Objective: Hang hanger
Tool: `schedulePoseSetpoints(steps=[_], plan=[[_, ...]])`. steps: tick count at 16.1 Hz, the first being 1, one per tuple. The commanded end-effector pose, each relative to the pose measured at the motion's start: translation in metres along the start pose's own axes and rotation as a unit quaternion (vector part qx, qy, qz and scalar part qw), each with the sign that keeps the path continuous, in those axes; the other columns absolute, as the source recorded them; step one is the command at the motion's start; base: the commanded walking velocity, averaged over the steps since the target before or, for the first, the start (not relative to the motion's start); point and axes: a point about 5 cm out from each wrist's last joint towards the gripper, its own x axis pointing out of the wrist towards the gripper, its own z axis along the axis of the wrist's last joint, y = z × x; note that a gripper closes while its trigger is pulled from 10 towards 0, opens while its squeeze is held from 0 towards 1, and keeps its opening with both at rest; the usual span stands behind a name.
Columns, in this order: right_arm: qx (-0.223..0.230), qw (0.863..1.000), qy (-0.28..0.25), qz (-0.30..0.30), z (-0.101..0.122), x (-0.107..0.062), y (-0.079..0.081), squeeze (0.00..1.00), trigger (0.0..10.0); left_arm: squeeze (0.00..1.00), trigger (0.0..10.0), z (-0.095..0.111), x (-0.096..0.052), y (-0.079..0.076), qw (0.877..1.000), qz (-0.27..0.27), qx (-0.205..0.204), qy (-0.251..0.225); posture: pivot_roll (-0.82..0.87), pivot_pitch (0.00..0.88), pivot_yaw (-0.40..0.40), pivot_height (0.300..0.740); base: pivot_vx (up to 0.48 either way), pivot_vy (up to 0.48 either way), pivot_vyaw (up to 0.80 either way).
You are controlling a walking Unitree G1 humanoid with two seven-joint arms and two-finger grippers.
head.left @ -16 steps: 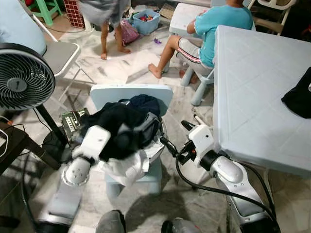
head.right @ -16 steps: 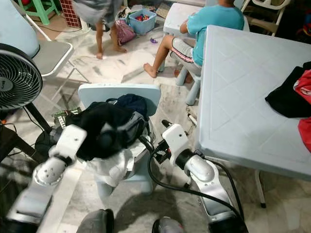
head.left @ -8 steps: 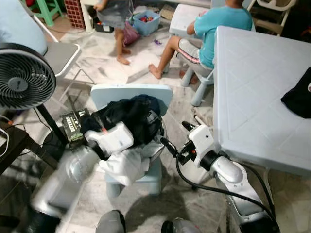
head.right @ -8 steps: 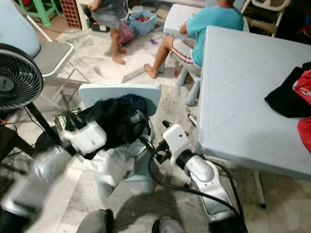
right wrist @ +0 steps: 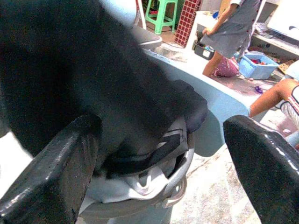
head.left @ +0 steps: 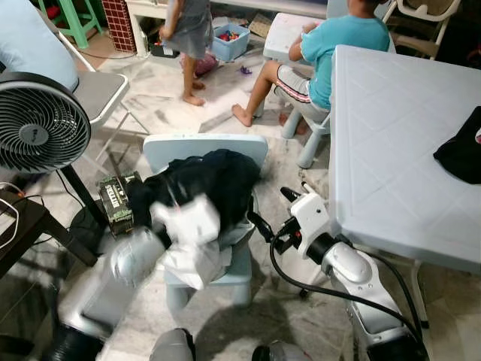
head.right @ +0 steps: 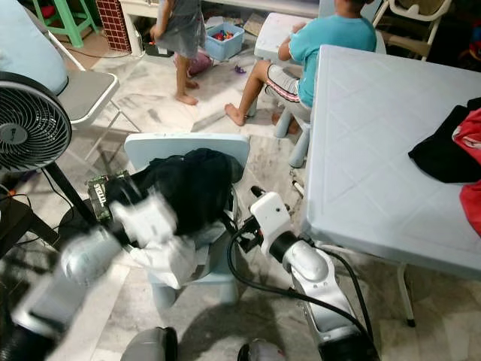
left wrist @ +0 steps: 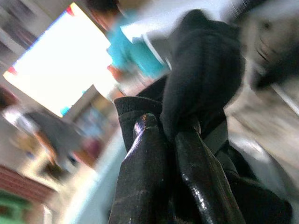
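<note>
The left hand [left wrist: 170, 154] is pinched tight on the black clothes [head.left: 207, 180] and has swung in over the pile on the little chair [head.left: 203, 147]. The right hand [right wrist: 163, 154] waits wide apart beside it. I see no hanger yet, so hanging is far off.

Chair [head.left: 205, 144] — pale blue plastic. Clothes pile [head.left: 207, 184] on it — black on top, with a white garment [head.left: 194, 259] beneath and a grey-and-white striped band [right wrist: 154, 151] at the edge. Counter [head.left: 391, 135] — pale blue-white, embossed with a diamond grid. Garment on the counter [head.right: 443, 154] was black, beside a red one [head.right: 470, 135]. Fan [head.left: 39, 124] — black grille, grey hub. Seated person's shirt [head.left: 342, 45] was turquoise; shorts striped in red and white. Bin [head.left: 229, 41] was blue. Stool [head.left: 79, 15] — green. Floor [head.left: 173, 94] — grey-veined marble. Left pincer [left wrist: 170, 158] and right pincer [right wrist: 159, 168] had glossy black fingers; arms silver.
</note>
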Motion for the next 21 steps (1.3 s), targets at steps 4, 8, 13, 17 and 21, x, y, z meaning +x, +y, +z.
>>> schedulePoseSetpoints(steps=[4, 8, 13, 17, 21], plan=[[-0.005, 1.0, 0.003, 0.0, -0.001, -0.002, -0.001, 0.0, 10.0, 0.0, 10.0, -0.043, -0.024, -0.032, 0.986, -0.023, -0.076, 0.145, 0.06, 0.08, -0.045, 0.74, 0.0, 0.0, 0.0], [-0.008, 1.0, 0.005, 0.001, -0.001, -0.002, -0.001, 0.0, 10.0, 0.0, 0.0, -0.079, -0.049, 0.02, 0.933, 0.214, -0.168, 0.234, 0.06, 0.083, -0.051, 0.74, 0.0, 0.0, 0.0], [-0.007, 1.0, 0.006, 0.003, -0.001, -0.002, 0.0, 0.0, 10.0, 0.0, 10.0, -0.101, -0.042, 0.041, 0.922, 0.197, -0.174, 0.284, 0.05, 0.085, -0.049, 0.74, 0.0, 0.0, 0.0], [-0.011, 1.0, 0.011, 0.001, -0.002, -0.005, -0.001, 0.0, 10.0, 0.0, 10.0, -0.094, -0.024, 0.027, 0.928, 0.163, -0.206, 0.265, 0.04, 0.087, -0.049, 0.74, 0.0, 0.0, 0.0], [-0.011, 1.0, 0.009, 0.003, -0.001, -0.002, 0.0, 0.0, 10.0, 1.0, 10.0, -0.078, -0.012, 0.015, 0.923, 0.155, -0.254, 0.243, 0.04, 0.088, -0.051, 0.74, 0.0, 0.0, 0.0]])
